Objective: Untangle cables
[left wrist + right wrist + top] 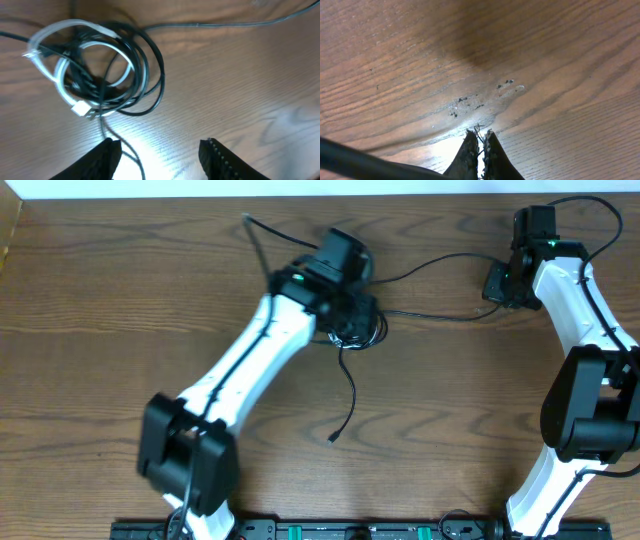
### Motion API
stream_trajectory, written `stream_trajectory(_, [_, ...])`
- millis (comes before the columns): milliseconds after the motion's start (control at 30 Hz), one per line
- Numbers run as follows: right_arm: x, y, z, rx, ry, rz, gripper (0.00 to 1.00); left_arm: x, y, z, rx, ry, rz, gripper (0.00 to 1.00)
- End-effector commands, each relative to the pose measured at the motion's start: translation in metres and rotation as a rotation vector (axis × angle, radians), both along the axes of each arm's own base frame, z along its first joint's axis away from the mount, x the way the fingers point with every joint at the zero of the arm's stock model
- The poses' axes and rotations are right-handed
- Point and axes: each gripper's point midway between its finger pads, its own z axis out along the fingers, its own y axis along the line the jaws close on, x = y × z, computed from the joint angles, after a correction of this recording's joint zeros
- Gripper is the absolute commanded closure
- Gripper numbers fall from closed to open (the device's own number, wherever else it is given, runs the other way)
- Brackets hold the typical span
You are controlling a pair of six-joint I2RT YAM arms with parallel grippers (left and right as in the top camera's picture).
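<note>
A tangle of cables (pixel 105 70), black loops and a white cable (pixel 62 80) with a pale plug (pixel 82 109), lies on the wooden table. In the overhead view the tangle (pixel 352 330) sits under my left gripper (pixel 350 312). In the left wrist view the left gripper (pixel 160 142) is open just short of the tangle, and a thin black strand (pixel 135 160) runs between its fingers. One black cable (pixel 350 390) trails toward the front and ends in a small plug (pixel 334 438). Two black cables (pixel 440 258) run right to my right gripper (pixel 497 288). Its fingers (pixel 480 134) are shut on a thin black strand.
The wooden table (pixel 120 300) ends at a pale edge along the back (pixel 300 188). The arm bases stand on a black rail (pixel 350 530) at the front. A thick blurred black cord (pixel 360 162) crosses the lower left of the right wrist view.
</note>
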Motion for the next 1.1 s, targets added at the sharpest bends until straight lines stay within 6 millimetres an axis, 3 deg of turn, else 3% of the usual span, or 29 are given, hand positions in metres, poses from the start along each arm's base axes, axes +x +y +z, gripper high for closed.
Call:
stream_trajectory(0, [-0.001, 0.000, -0.001, 0.005, 0.006, 0.011, 0.99, 0.004, -0.009, -0.017, 0.064, -0.025, -0.018, 0.42])
stream_trajectory(133, [-0.001, 0.000, -0.002, 0.005, 0.008, 0.011, 0.99, 0.002, -0.020, -0.037, 0.093, -0.013, -0.041, 0.41])
stream_trajectory(367, [-0.002, 0.000, -0.002, 0.005, 0.011, 0.012, 0.99, 0.014, -0.003, -0.074, 0.255, -0.036, 0.002, 0.38])
stream_trajectory(533, [-0.002, 0.000, -0.002, 0.006, 0.011, 0.011, 0.99, 0.015, -0.008, -0.095, 0.265, -0.018, -0.013, 0.37])
stream_trajectory(800, [-0.002, 0.000, -0.002, 0.006, 0.011, 0.012, 0.99, 0.018, -0.021, -0.114, 0.264, -0.033, -0.034, 0.38])
stream_trajectory(1067, [-0.002, 0.000, -0.002, 0.003, 0.012, 0.022, 0.99, 0.020, -0.021, -0.135, 0.290, -0.029, -0.064, 0.38])
